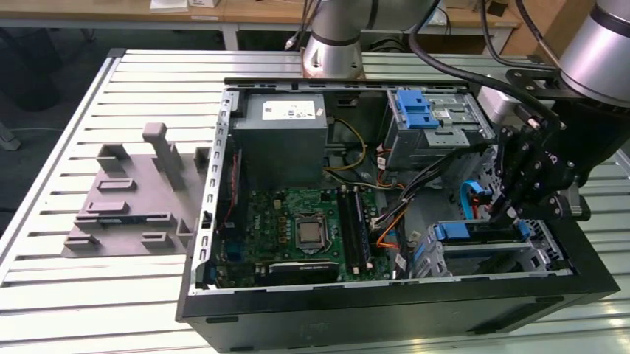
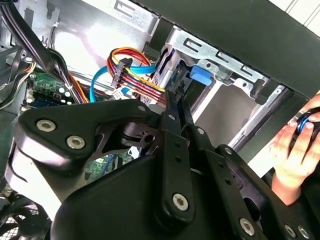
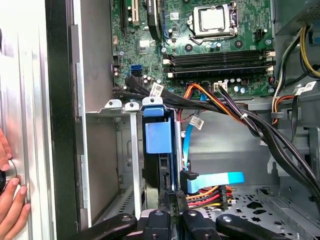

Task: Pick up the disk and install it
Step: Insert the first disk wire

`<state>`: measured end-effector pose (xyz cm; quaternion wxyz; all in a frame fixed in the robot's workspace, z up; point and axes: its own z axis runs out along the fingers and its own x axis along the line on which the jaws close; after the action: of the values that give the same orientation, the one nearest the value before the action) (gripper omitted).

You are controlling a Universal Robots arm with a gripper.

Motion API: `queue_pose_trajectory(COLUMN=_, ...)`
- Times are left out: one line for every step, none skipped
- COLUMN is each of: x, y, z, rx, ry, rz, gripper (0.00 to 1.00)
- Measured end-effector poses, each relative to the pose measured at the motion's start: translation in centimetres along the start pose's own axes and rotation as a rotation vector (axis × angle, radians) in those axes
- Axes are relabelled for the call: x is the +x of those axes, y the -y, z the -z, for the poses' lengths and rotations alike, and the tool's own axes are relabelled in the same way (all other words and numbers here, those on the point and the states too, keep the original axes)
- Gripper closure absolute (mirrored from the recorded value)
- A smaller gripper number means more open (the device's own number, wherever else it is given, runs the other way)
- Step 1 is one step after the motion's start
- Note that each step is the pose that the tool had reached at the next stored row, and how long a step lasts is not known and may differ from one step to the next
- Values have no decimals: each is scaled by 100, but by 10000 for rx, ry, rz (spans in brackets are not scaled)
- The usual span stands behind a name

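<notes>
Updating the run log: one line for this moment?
tool: down inside computer case | disk: edge-on in drive bay | hand: at case edge

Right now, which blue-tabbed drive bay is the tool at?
The bay at the case's front corner, under the tool; the other blue-tabbed bay sits apart, beside the power supply.

- Disk (image 3: 159, 150): blue carrier frame, standing on edge in the metal drive bay (image 3: 120, 150).
- Seating depth: apparently nearly full; uncertain.

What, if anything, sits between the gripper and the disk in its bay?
Nothing visible does. The gripper is right at the disk, which sits edge-on in the metal drive bay; the cable bundle runs alongside, not between them.
</notes>
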<state>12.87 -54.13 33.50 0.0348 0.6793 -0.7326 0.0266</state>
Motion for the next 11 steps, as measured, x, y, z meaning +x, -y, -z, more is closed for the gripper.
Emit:
queue_pose_trajectory(x=0, y=1, z=0, rx=-11, ry=-2, rz=-1, gripper=84)
queue_pose_trajectory(x=0, y=3, z=-2, rx=-21, ry=-1, rz=0, gripper=84)
queue_pose_trajectory(x=0, y=5, z=-3, rx=-31, ry=-2, rz=2, gripper=84)
queue_pose_trajectory(x=-1, y=9, z=-4, rx=-41, ry=-2, rz=3, gripper=84)
queue_pose_trajectory(x=-1, y=14, z=-5, rx=-50, ry=-4, rz=2, gripper=84)
queue_pose_trajectory(x=-3, y=36, z=-9, rx=-90, ry=-7, rz=4, gripper=84)
queue_pose_trajectory(x=-3, y=38, z=-9, rx=-98, ry=-8, rz=4, gripper=84)
queue_pose_trajectory(x=-4, y=39, z=-10, rx=-106, ry=-9, rz=3, gripper=84)
queue_pose_trajectory(x=-4, y=41, z=-12, rx=-113, ry=-8, rz=4, gripper=84)
queue_pose_trajectory(x=-3, y=41, z=-13, rx=-117, ry=-8, rz=4, gripper=84)
queue_pose_trajectory(x=-2, y=41, z=-14, rx=-120, ry=-8, rz=4, gripper=84)
